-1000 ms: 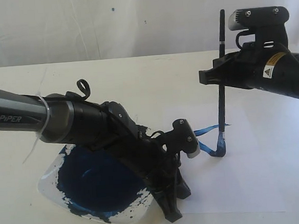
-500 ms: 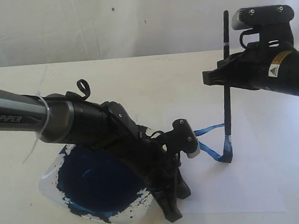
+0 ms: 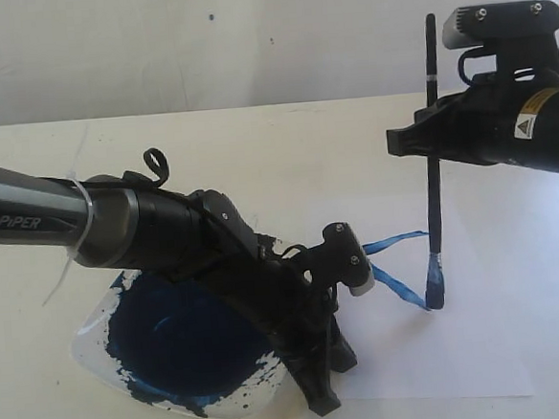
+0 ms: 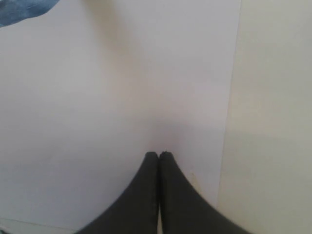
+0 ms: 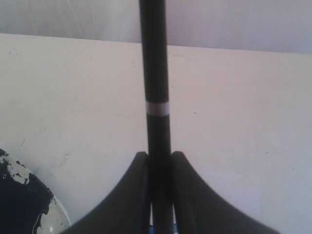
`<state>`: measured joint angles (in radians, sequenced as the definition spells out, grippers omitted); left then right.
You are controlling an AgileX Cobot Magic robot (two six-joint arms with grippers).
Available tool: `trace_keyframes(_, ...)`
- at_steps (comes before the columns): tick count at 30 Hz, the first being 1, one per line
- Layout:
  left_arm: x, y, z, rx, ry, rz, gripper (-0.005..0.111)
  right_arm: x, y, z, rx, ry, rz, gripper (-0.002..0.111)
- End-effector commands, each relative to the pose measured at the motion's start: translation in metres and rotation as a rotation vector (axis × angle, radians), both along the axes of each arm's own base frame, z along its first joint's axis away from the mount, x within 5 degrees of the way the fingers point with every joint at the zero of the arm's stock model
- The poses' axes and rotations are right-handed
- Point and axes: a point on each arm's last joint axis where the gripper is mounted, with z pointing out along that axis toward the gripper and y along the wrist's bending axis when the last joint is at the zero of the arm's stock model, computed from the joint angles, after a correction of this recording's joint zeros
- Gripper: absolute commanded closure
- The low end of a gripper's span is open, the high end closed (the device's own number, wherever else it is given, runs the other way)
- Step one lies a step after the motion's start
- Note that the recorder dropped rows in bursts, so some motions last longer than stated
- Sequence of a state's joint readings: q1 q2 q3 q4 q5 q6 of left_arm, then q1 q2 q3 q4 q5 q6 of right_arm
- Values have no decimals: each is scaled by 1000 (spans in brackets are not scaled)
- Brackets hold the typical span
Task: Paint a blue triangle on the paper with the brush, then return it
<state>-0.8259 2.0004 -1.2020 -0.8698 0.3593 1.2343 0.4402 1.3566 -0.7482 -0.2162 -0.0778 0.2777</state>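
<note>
The right end effector (image 3: pixel 431 143) pinches the thin black-handled paintbrush (image 3: pixel 434 208) upright, tip below just lifted off the streaky blue triangle outline (image 3: pixel 400 284) (unfinished); the left end effector (image 4: pixel 159 156), pressed together, steadies the white paper sheet (image 4: pixel 97 122).

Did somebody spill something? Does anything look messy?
A little. Dark blue paint is splashed in blobs across the rim of the clear plate, mostly along its near edge. The brush stands nearly upright, tip just above the paper.
</note>
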Motion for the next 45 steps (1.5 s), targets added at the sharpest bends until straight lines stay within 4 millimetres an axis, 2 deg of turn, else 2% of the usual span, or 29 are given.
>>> trace_keyframes(1, -4, -1, -3, 4, 35, -16, 107, -4, -2, 14, 26, -77, 10, 108)
trace_keyframes(9, -4, -1, -3, 4, 35, -16, 107, -1, -5, 17, 50, -106, -1, 108)
trace_keyframes(14, -4, -1, -3, 4, 33, -15, 107, 12, -29, 29, 106, -226, -81, 108)
trace_keyframes(17, -4, -1, -3, 4, 33, -15, 107, 16, -41, 31, 138, -232, -139, 108)
trace_keyframes(20, -4, -1, -3, 4, 31, -14, 107, 24, -44, 25, 143, -238, -154, 108)
trace_keyframes(25, -4, -1, -3, 4, 31, -14, 107, 40, -38, 8, 173, -275, -133, 108)
trace_keyframes(29, -4, -1, -3, 4, 33, -15, 107, 47, -35, -7, 164, -240, -132, 108)
trace_keyframes(45, -4, -1, -3, 4, 33, -15, 107, 56, -33, -22, 130, -263, -121, 108)
